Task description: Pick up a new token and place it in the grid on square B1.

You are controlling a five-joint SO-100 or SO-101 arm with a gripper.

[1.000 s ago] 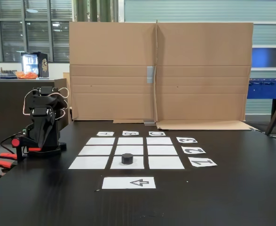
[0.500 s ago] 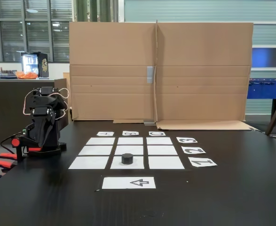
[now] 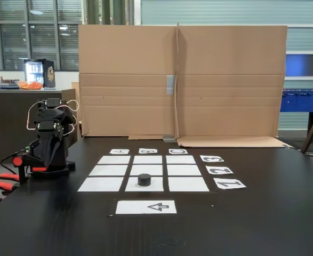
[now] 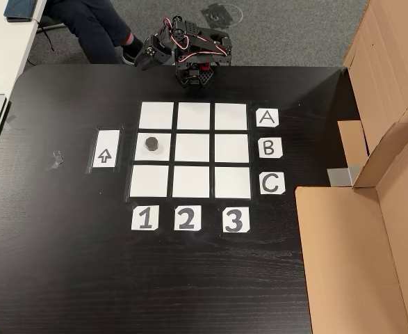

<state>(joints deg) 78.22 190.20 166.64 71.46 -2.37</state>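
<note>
The token [image 3: 144,180] [image 4: 151,145], a small black puck, rests upright on square B1 [image 3: 155,186] [image 4: 165,155], the middle cell of the grid's row nearest the arrow sheet. The grid [image 3: 147,159] [image 4: 195,147] is three by three white paper cells with A B C and 1 2 3 labels along two sides. The black arm [image 3: 48,143] sits folded over its base, well away from the token. Its gripper [image 4: 143,60] points down at the table edge, holding nothing that I can see. Its jaws are nearly shut.
A white arrow sheet [image 3: 146,207] [image 4: 106,149] lies just outside the grid beside square B1. A tall cardboard wall [image 3: 183,80] [image 4: 391,139] stands behind the grid. A person's legs [image 4: 92,24] are near the arm's base, off the table.
</note>
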